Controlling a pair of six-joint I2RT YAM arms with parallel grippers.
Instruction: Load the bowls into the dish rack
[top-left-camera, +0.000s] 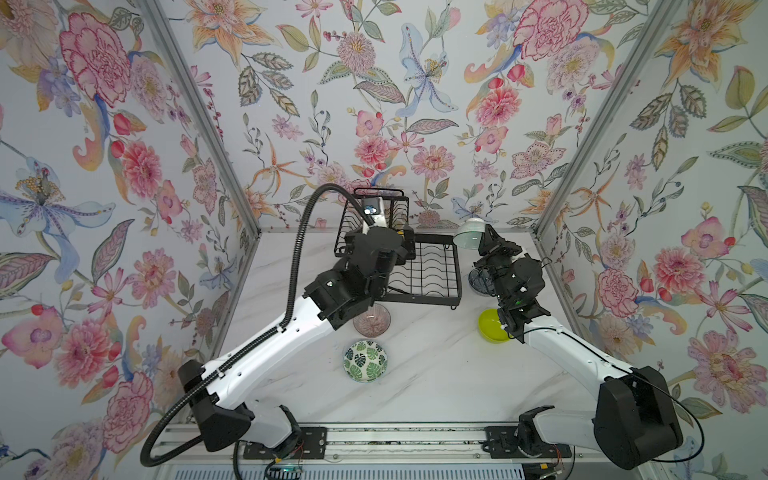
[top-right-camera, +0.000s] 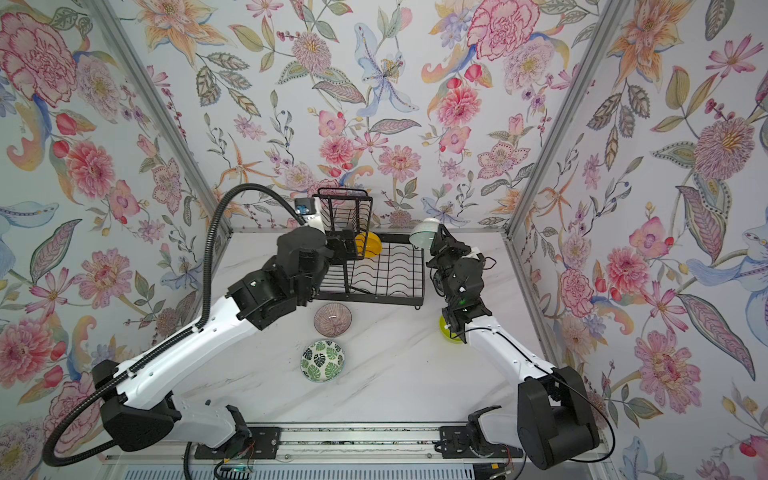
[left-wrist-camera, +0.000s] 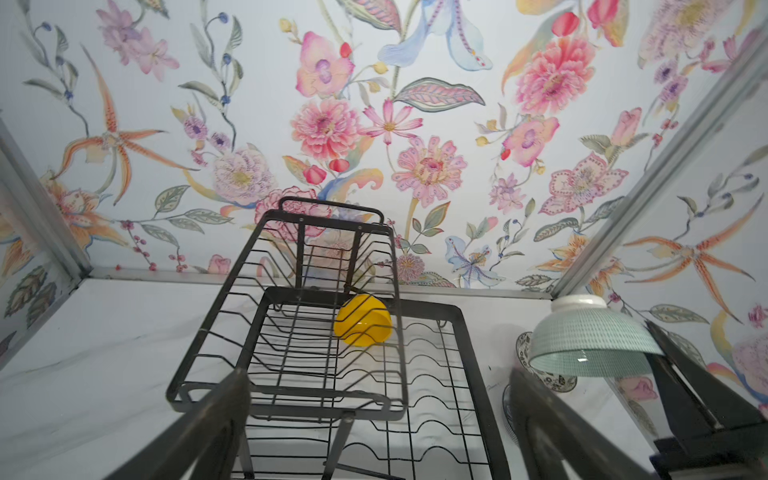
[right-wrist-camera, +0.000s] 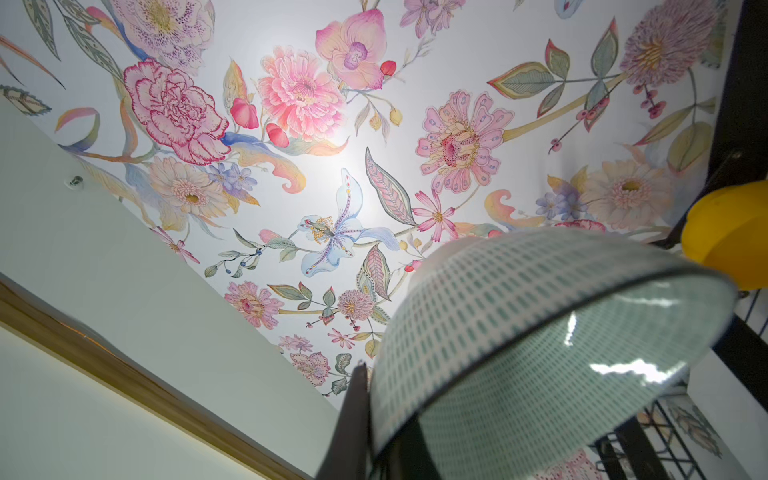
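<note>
The black wire dish rack (top-left-camera: 459, 270) (top-right-camera: 423, 274) (left-wrist-camera: 318, 401) stands at the back of the table. A yellow bowl (top-right-camera: 368, 245) (left-wrist-camera: 363, 321) (right-wrist-camera: 731, 232) lies in its lower tray, beside the raised basket. My left gripper (top-right-camera: 345, 246) (left-wrist-camera: 380, 432) hangs open over the rack, well above that bowl, holding nothing. My right gripper (top-left-camera: 484, 241) (right-wrist-camera: 374, 424) is shut on the rim of a pale aqua bowl (top-left-camera: 469, 235) (top-right-camera: 424, 233) (left-wrist-camera: 590, 338) (right-wrist-camera: 540, 332), held tilted in the air at the rack's right back corner.
On the table lie a pink-brown ribbed bowl (top-left-camera: 372, 320) (top-right-camera: 332, 319), a leaf-patterned bowl (top-left-camera: 365, 360) (top-right-camera: 323, 360) and a lime green bowl (top-left-camera: 493, 325). A dark blue bowl (top-left-camera: 478, 282) sits half hidden under the right arm, next to a black-and-white one (left-wrist-camera: 540, 376).
</note>
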